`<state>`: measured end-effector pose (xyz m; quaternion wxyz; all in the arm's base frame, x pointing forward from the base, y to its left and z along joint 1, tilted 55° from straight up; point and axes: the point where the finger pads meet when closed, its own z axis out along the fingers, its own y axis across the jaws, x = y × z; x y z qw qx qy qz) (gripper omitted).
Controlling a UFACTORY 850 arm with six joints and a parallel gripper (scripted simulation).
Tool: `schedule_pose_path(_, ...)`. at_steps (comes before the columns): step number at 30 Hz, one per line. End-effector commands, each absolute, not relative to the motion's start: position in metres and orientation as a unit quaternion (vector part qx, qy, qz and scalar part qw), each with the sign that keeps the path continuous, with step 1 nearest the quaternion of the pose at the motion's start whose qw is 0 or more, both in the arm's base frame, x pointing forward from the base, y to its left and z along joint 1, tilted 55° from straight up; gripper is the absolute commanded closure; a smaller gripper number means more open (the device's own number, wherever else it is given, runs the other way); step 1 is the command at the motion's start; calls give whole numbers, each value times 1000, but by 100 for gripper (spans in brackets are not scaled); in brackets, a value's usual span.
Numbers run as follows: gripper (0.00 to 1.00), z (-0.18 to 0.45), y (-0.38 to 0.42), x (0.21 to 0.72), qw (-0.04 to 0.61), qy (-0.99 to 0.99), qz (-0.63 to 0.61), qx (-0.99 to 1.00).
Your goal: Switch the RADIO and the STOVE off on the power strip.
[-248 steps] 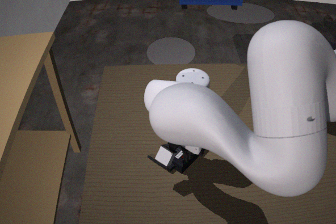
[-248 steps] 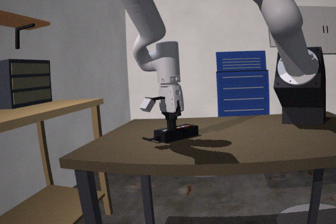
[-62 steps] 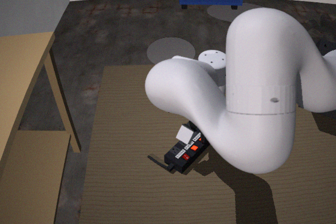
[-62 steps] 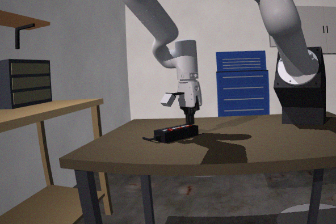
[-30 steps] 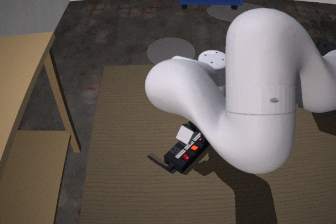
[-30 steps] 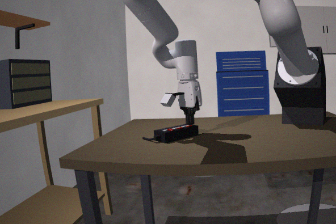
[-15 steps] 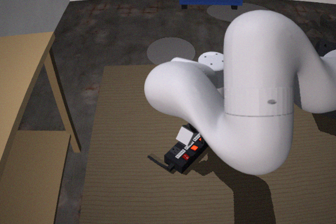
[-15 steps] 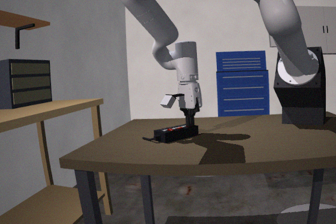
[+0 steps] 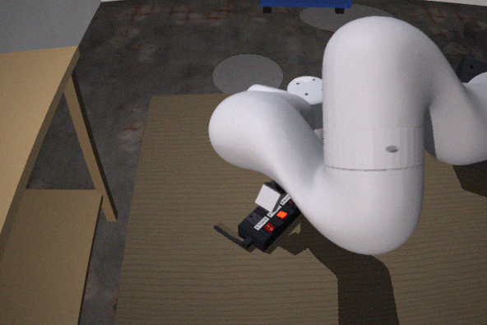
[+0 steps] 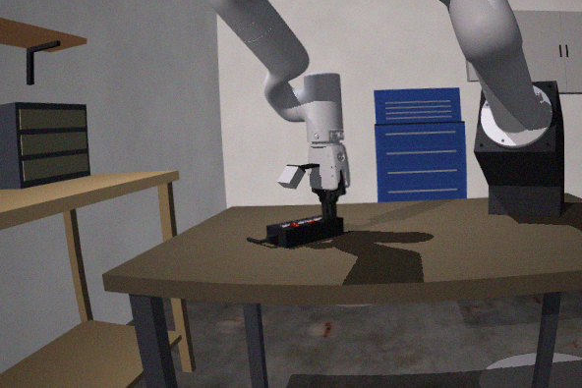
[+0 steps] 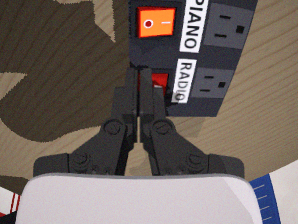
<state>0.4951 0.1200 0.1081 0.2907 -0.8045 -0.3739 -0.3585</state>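
Observation:
The black power strip (image 9: 269,221) lies flat on the table, the right way up; it also shows in the side view (image 10: 305,230) and in the wrist view (image 11: 200,30). My gripper (image 11: 138,84) is shut and empty, its fingertips pressed down on the RADIO switch (image 11: 158,82), which looks dark red. The PIANO switch (image 11: 156,23) glows bright orange. The STOVE switch (image 9: 269,228) is red at the strip's cable end. In the side view the gripper (image 10: 328,207) stands upright on the strip's far end.
A wooden shelf unit (image 10: 74,188) stands to the left of the table. The robot base (image 10: 521,158) sits at the table's right side. A blue drawer cabinet (image 10: 420,143) stands behind. The strip's cable (image 9: 228,234) sticks out towards the table's left.

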Motion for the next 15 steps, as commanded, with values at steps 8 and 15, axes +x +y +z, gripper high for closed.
schedule_pose_path(8, 100, 108, 120, 496, 290, -374, -359, -805)
schedule_pose_path(15, 100, 109, 119, 495, 290, -374, -359, -805)
